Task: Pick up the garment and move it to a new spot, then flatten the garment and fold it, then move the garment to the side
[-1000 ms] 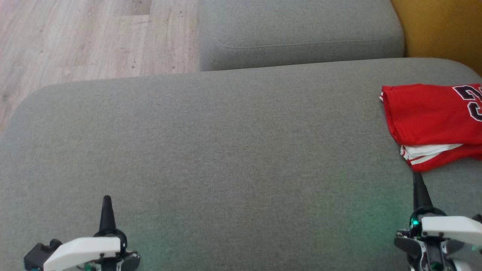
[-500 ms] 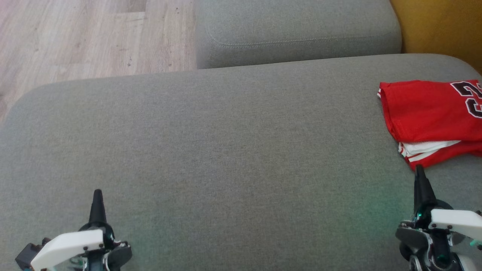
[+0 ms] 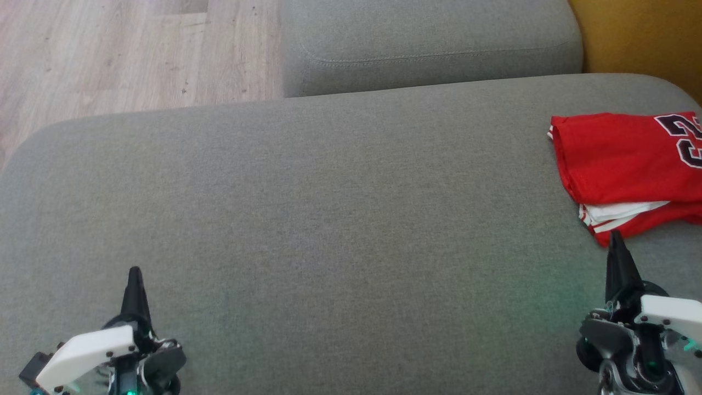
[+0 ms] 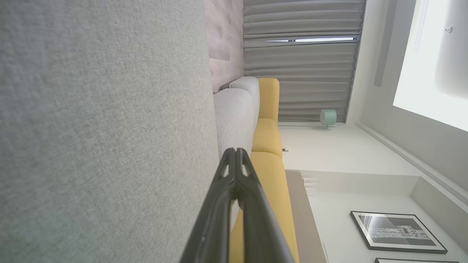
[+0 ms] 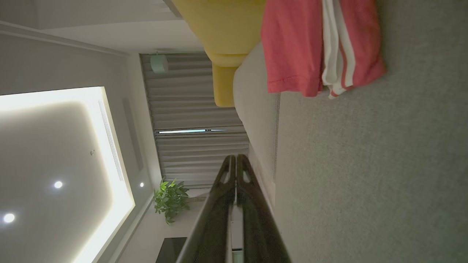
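The red garment (image 3: pixel 620 159) lay folded at the far right of the grey sofa cushion (image 3: pixel 329 219). Its right part was cut off by the edge of the head view, so how near it sat to the cushion's end could not be told. The right gripper (image 3: pixel 615 238) had its two fingers pressed together and held nothing, with its tip just beside the garment's white-striped hem (image 3: pixel 622 211) at the near corner. The left gripper (image 3: pixel 134 274) was likewise closed on nothing, low at the left and well apart from the garment. Judging by the neat stack at the side, the task looked all but finished, and the main danger was the right gripper itself. Any forward drift with the fingers closed would likely push into that hem, drag the loose lower layer out and spoil the fold. The cloth looked thin and slick, so a light brush might also slide the whole stack farther right. Drawing that arm straight back seemed the safer way out.
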